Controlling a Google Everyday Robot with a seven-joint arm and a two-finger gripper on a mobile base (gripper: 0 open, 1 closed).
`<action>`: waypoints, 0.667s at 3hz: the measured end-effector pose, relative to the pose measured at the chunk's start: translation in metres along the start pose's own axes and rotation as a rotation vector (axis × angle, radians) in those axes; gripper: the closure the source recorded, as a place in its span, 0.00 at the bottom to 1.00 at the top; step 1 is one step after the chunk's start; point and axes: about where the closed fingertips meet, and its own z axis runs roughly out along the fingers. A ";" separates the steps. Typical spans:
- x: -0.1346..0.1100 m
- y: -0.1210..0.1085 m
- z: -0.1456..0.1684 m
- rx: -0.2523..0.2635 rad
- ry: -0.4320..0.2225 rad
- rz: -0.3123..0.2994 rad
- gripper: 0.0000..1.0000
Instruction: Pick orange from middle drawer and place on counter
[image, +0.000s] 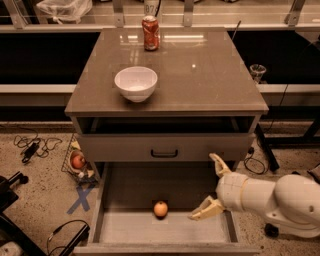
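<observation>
The orange (160, 209) lies alone on the pale floor of the open middle drawer (125, 231), near the floor's centre and clear of every wall. The gripper (211, 187) hangs over the drawer's 3 o'clock side with its two fingers (204, 212) spread wide and holding nothing. From the gripper the fruit is at about 8 o'clock, near but apart.

The orange looks small, light and firm. Its skin would probably give a little under pressure without bruising, so a moderate squeeze should be enough. The skin looks smooth and the fruit is round, so it could slip, or roll away across the bare floor at a glancing touch from one finger. The safest hold is likely across its widest girth, with the pads on opposite sides and level with its middle. Coming down from above would also keep the wrist away from the drawer walls and from the closed drawer front (164, 150) at 12 o'clock.

On the surface (205, 85) above, a white bowl (136, 83) stands toward 9 o'clock and a red can (150, 33) at 12 o'clock.
</observation>
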 end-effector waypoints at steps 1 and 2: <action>0.037 0.019 0.059 -0.014 -0.049 0.035 0.00; 0.080 0.032 0.111 -0.022 -0.084 0.093 0.00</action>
